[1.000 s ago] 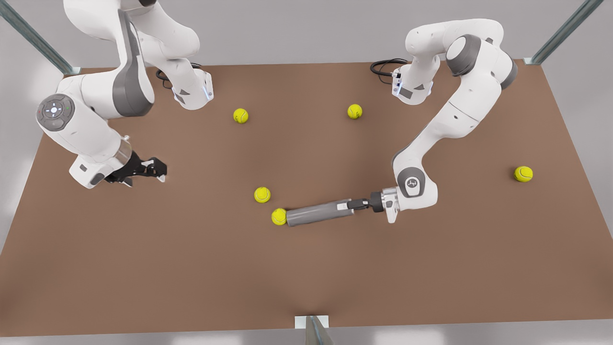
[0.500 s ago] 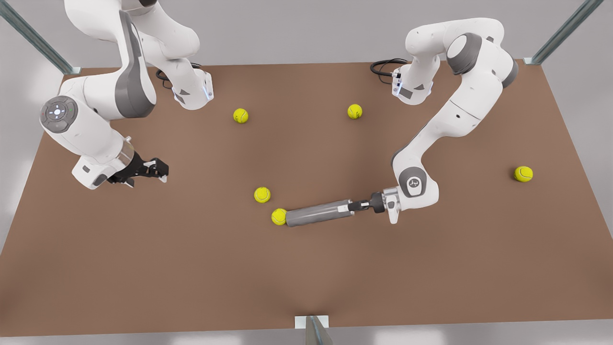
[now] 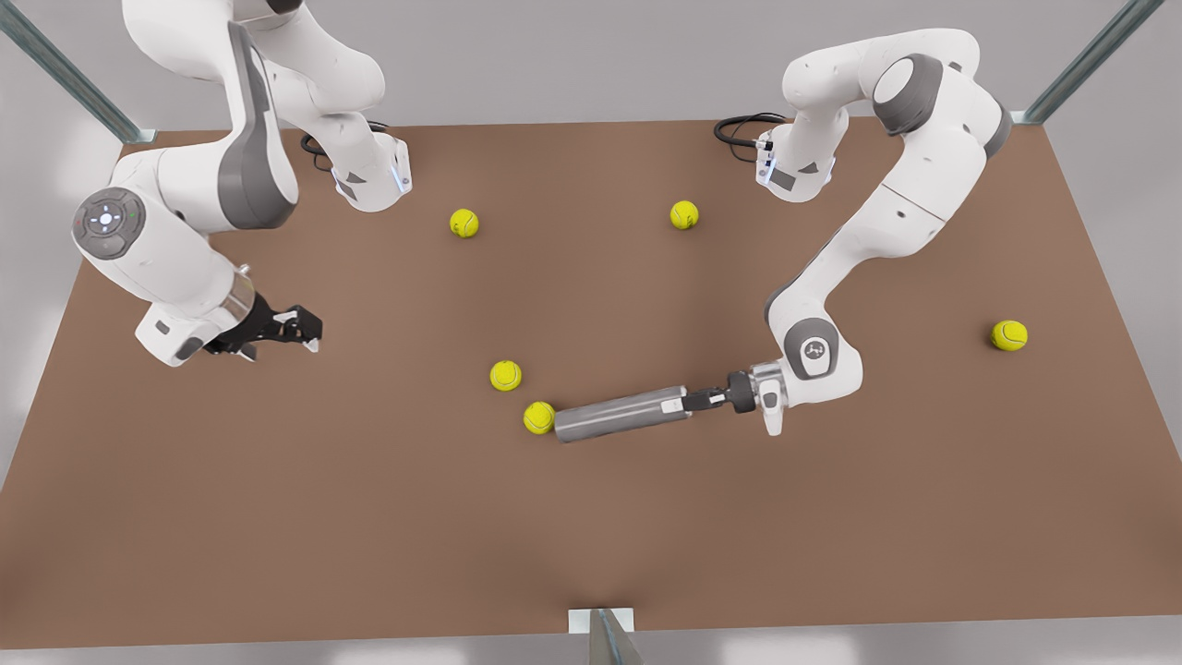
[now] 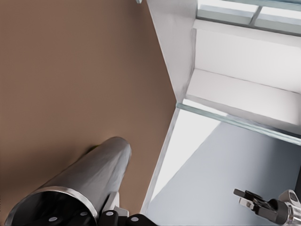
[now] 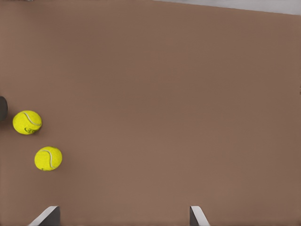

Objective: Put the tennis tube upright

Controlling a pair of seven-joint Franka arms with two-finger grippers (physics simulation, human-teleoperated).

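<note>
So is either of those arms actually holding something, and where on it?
Yes: the left gripper grips the tennis tube by the rim of its open end. The right gripper waits open, holding nothing.

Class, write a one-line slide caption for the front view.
Left gripper grips the lying tube by its end, a ball at the other end; right gripper waits open.

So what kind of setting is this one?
Probably a simulated tabletop test cell: a bare brown table with metal frame posts at its corners, scattered tennis balls, and a tennis tube lying down.
</note>
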